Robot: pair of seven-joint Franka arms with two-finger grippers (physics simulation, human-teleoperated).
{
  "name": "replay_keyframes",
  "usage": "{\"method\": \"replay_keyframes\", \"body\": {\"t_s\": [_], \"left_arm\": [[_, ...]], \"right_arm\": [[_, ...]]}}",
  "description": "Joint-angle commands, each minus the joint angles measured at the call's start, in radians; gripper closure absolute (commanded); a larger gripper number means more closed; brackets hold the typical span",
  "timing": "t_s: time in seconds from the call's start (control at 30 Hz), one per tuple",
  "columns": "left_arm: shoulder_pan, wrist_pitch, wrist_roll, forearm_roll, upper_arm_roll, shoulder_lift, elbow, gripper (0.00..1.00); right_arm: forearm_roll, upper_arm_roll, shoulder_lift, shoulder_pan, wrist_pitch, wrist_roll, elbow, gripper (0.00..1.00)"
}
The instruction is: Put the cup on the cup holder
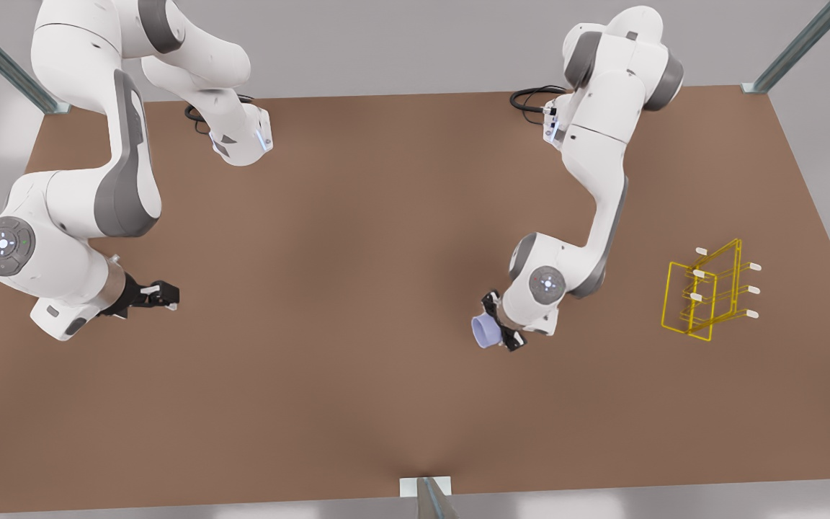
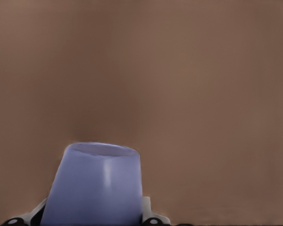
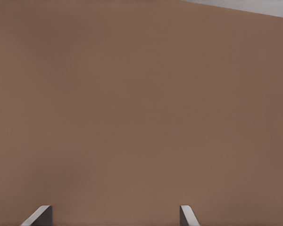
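The cup [image 1: 485, 331] is held sideways above the table [image 1: 357, 288], its long axis roughly level and its open mouth turned toward the front view's left. No contents can be made out inside it. It is gripped across its body by the left gripper [image 1: 501, 324], whose fingers [image 2: 148, 209] are closed against its sides. The cup holder [image 1: 707, 292] stands upright on the table, well apart, toward the front view's right; its pegs are bare. The right gripper [image 1: 163, 295] waits at the front view's left, its fingers [image 3: 187, 215] spread apart and holding nothing.
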Motion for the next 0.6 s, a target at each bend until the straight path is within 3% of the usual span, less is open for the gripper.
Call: {"method": "replay_keyframes", "body": {"t_s": [0.0,0.03,0.07,0.1,0.13,0.2,0.23,0.33,0.43,0.57], "left_arm": [[-0.021,-0.543,-0.079,0.256,0.016,-0.014,0.076,0.2],[-0.173,-0.578,-0.065,0.321,0.204,-0.028,0.069,0.2],[-0.388,-0.603,-0.007,0.322,0.488,-0.028,0.01,0.2],[-0.52,-0.604,0.065,0.338,0.654,-0.018,-0.04,0.2],[-0.579,-0.627,0.073,0.399,0.725,0.037,-0.045,0.2],[-0.796,-0.501,0.195,0.408,1.022,0.123,-0.18,0.2],[-0.862,-0.468,0.281,0.408,1.117,0.158,-0.223,0.2],[-0.919,-0.342,0.4,0.405,1.214,0.25,-0.307,0.2],[-0.925,-0.21,0.424,0.41,1.229,0.284,-0.412,0.2],[-0.916,-0.026,0.426,0.557,1.295,0.311,-0.551,0.2]], "right_arm": [[0.0,0.0,0.0,-0.001,0.007,0.019,0.001,0.0],[0.0,0.0,0.003,-0.001,0.007,0.019,0.001,0.0],[0.0,0.0,0.005,-0.003,0.007,0.019,0.001,0.0],[0.0,0.0,0.005,-0.003,0.007,0.019,0.003,0.0],[0.0,0.0,0.005,-0.003,0.007,0.019,0.003,0.0],[0.002,0.0,0.005,-0.004,0.007,0.019,0.003,0.0],[0.002,0.0,0.005,-0.004,0.007,0.019,0.003,0.0],[0.002,0.0,0.007,-0.004,0.007,0.019,0.005,0.0],[0.002,0.0,0.007,-0.006,0.007,0.019,0.005,0.0],[0.002,0.0,0.007,-0.006,0.009,0.017,0.005,0.0]]}}
